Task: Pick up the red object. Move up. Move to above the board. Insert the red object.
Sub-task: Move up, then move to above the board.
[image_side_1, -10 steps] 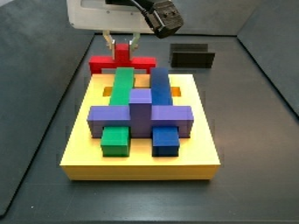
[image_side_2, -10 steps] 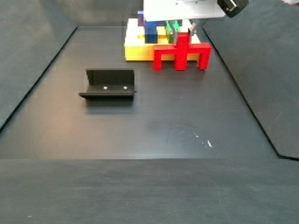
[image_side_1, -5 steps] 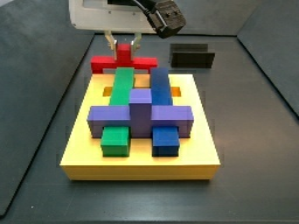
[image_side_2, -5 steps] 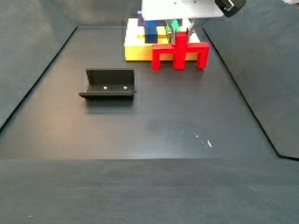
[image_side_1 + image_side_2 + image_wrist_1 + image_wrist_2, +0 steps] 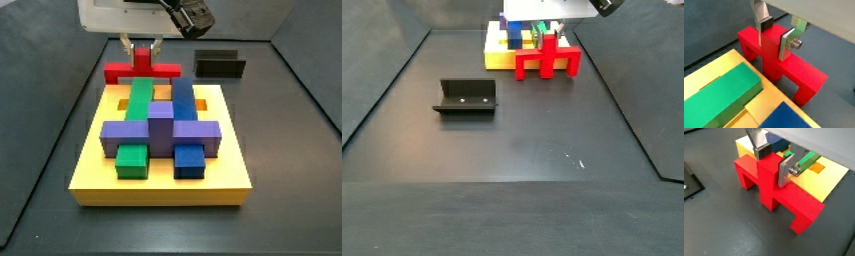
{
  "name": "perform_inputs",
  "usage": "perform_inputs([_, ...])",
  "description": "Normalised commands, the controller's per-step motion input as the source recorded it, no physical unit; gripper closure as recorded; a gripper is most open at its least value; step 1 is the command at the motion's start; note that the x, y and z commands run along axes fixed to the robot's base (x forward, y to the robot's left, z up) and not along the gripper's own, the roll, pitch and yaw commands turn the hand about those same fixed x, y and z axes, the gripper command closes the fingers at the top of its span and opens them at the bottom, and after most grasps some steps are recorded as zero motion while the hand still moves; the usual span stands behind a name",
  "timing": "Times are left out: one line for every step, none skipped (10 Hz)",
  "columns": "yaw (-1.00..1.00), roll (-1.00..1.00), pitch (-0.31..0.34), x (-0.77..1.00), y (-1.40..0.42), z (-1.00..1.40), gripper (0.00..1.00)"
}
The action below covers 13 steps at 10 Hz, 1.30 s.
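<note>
Gripper (image 5: 776, 36) around one red object (image 5: 794, 75)

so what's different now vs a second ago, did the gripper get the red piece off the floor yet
Little has visibly changed. The gripper sits where it was, over the red object, its fingers on either side of the central post in both wrist views. In a side view the red object looks slightly higher than before, but whether it has left the floor is unclear. The board with its blocks and the fixture are unchanged.
</note>
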Motion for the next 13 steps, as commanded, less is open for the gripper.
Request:
perform_inputs([0.00, 0.00, 0.000, 0.00, 0.00, 0.83, 1.00])
perform_inputs([-0.01, -0.01, 0.024, 0.01, -0.05, 0.78, 1.00])
perform_inputs([-0.01, -0.01, 0.066, -0.01, -0.05, 0.63, 1.00])
perform_inputs([0.00, -0.04, 0.063, 0.03, -0.02, 0.26, 1.00])
perform_inputs([0.00, 0.00, 0.000, 0.00, 0.00, 1.40, 1.00])
perform_inputs([0.00, 0.00, 0.028, -0.03, 0.01, 1.40, 1.00])
perform_inputs([0.00, -0.01, 0.028, -0.06, 0.01, 1.40, 1.00])
perform_inputs([0.00, -0.05, 0.011, 0.00, 0.00, 1.40, 1.00])
perform_inputs([0.00, -0.06, 0.065, 0.04, 0.00, 0.90, 1.00])
perform_inputs([-0.01, -0.05, 0.086, 0.04, 0.00, 0.52, 1.00])
perform_inputs([-0.01, -0.05, 0.075, 0.05, 0.01, 0.28, 1.00])
perform_inputs([0.00, -0.05, 0.066, 0.03, 0.00, 0.19, 1.00])
perform_inputs([-0.33, 0.04, 0.165, 0.60, -1.40, 0.45, 1.00])
